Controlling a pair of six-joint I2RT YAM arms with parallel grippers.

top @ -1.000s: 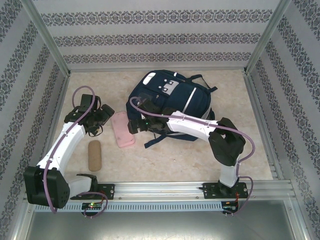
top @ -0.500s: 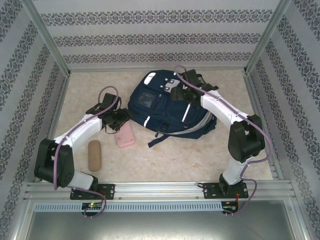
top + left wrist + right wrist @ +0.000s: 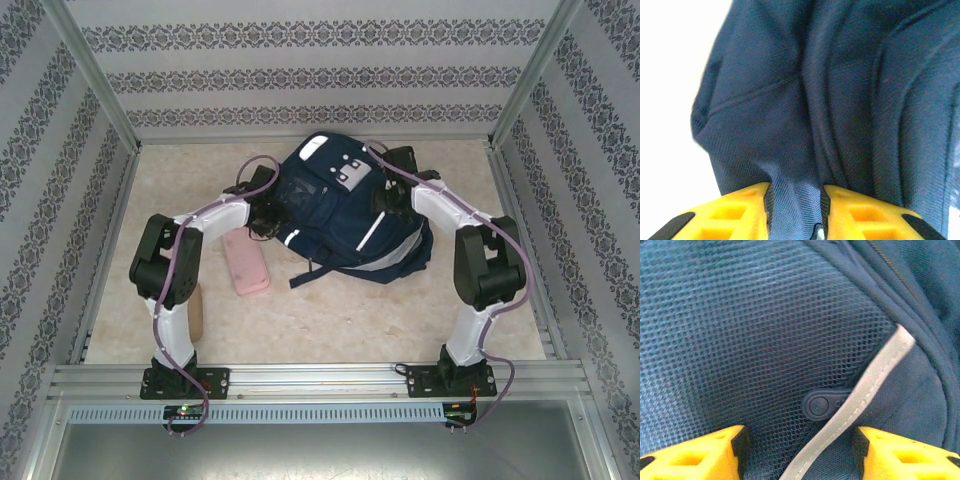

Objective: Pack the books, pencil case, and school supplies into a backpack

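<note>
Upper centre of the overhead view, the backpack [image 3: 345,215] lies flat on the table [image 3: 330,325], its white patch toward the back wall. It sits slightly higher in the frame than it did a second ago. Both arms have swung in to flank it. The left gripper [image 3: 262,205], which a second ago hovered beside the pencil case [image 3: 245,265], is now at the bag's left edge. Its wrist view shows a fold of navy fabric bunched between the yellow fingers [image 3: 735,212], so it looks pinched and held.

The right gripper [image 3: 392,188] has moved from the bag's near-left side to its upper right. Its fingers [image 3: 695,452] have been narrowing but stand apart, either side of a mesh pocket [image 3: 740,340], a white reflective stripe [image 3: 860,400] and a small dark snap [image 3: 821,405]. Nothing there looks clamped yet.

Left of the bag, just below the left gripper, the pink pencil case lies untouched. Lower left, the tan piece [image 3: 197,310] is now half hidden behind the left arm.

To my eye, the pair are taking hold of the bag to open or steady it, so packing has barely begun.
</note>
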